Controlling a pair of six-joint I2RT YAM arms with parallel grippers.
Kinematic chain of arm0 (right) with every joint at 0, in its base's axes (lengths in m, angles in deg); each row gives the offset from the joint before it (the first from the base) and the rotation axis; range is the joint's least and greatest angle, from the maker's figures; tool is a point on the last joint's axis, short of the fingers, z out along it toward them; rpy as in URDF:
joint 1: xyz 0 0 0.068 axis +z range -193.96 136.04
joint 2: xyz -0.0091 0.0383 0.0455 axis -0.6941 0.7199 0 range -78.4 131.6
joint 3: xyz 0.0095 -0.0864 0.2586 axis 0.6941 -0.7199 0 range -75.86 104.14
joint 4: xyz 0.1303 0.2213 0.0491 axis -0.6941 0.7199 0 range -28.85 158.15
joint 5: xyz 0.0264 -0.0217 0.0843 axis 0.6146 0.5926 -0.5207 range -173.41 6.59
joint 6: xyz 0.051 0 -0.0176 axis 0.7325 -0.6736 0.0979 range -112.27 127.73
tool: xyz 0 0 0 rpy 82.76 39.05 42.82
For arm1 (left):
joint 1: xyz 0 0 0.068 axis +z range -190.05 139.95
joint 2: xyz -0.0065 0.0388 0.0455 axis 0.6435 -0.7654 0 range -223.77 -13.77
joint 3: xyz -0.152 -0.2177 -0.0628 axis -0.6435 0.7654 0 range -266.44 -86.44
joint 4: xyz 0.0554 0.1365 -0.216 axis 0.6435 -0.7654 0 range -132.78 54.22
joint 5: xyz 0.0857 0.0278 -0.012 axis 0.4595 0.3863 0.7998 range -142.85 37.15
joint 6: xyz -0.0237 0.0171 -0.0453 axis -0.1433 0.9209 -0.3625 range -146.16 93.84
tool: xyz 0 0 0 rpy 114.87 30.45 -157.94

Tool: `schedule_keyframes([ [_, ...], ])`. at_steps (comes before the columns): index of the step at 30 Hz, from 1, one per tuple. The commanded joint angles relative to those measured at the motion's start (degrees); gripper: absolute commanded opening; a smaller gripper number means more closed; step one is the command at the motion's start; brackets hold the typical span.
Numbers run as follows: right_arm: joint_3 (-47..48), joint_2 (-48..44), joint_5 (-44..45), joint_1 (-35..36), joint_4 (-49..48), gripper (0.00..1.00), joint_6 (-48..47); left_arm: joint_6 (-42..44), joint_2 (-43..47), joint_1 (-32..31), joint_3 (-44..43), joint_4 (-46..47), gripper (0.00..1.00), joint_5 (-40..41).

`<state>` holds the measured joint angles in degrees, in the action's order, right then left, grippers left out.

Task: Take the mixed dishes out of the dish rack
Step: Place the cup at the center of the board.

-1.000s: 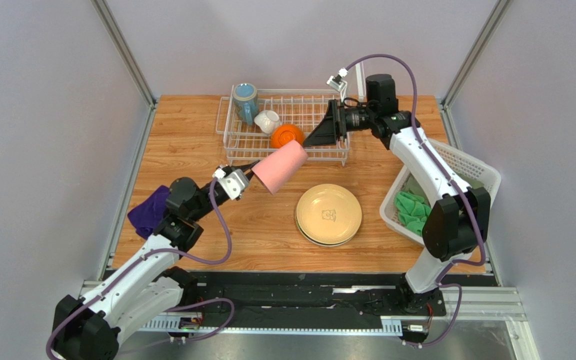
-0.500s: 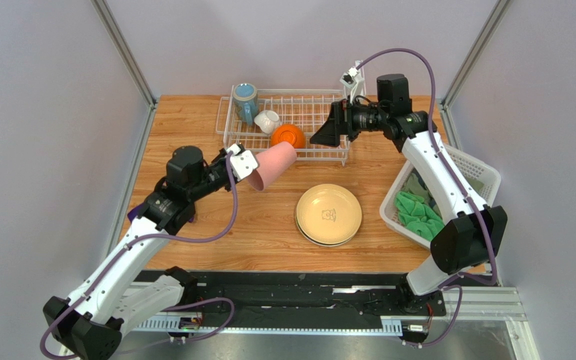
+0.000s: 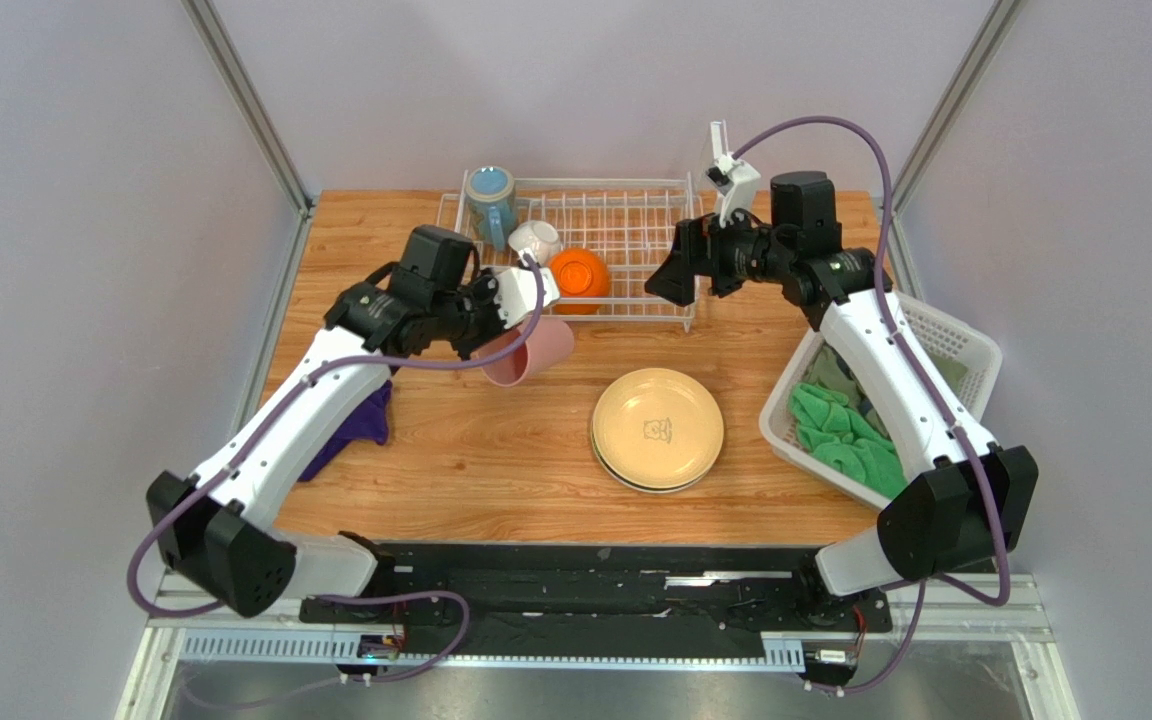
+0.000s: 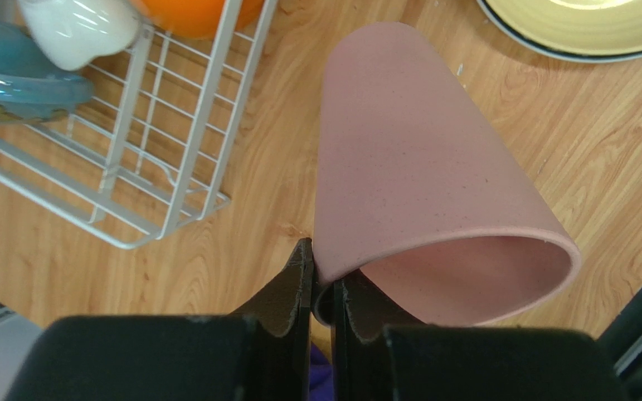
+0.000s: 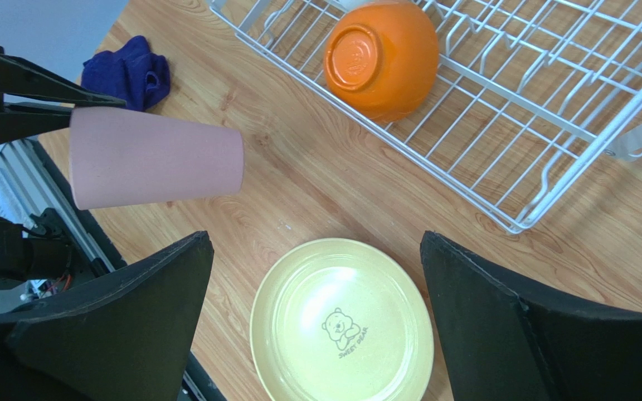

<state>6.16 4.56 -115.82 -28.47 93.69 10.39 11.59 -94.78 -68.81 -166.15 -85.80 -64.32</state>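
Change over the last second: left arm has swung forward and turned its wrist. The tumbler (image 3: 530, 351) has moved only slightly and is still just in front of the rack's near-left side. It sits lower now and nearly on its side. Left gripper (image 4: 320, 269) jaws are pinched on the tumbler's rim wall, one finger inside and one outside. The tumbler hangs clear of the counter (image 3: 462, 450).

Right gripper (image 3: 672, 279) has pulled back from over the rack toward its right end. Its jaws are wide apart and hold nothing, hanging above the plate (image 5: 341, 322) and the rack edge.

Meaning for the task: the tumbler is out of the rack and looks headed for set-down on the counter left of the plate, but it isn't released yet. The cream plate lies on the counter with a dark-rimmed plate (image 4: 550, 52) under it. Orange bowl (image 3: 578, 272) (bottom up), white bowl (image 3: 534, 240) and mug (image 3: 491, 203) are in the rack, so roughly half is left. The free right arm is nearest the orange bowl.

Writing: the cream plate has a small bear drawing with tiny print below, which reads "SWEET BEAR" as far as legible. The orange bowl's base has a stamp that can't be read. No other labels seen.
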Motion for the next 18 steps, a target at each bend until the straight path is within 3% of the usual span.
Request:
schedule_keyframes([
  [1, -1.3, -1.7, 2.3, -0.4, -3.3, 0.99, -1.8, -1.7, -8.0, -0.3, -7.8, -10.2, 0.0, 1.6],
  [12, -3.1, -2.7, 2.1, -0.7, -3.8, 0.99, -2.5, -4.2, -23.1, -2.2, -20.3, -18.2, 0.0, 4.5],
  [18, -3.8, -3.8, 2.9, -1.4, -4.3, 0.99, -2.5, -4.4, -26.4, -3.1, -23.2, -21.8, 0.0, 5.4],
])
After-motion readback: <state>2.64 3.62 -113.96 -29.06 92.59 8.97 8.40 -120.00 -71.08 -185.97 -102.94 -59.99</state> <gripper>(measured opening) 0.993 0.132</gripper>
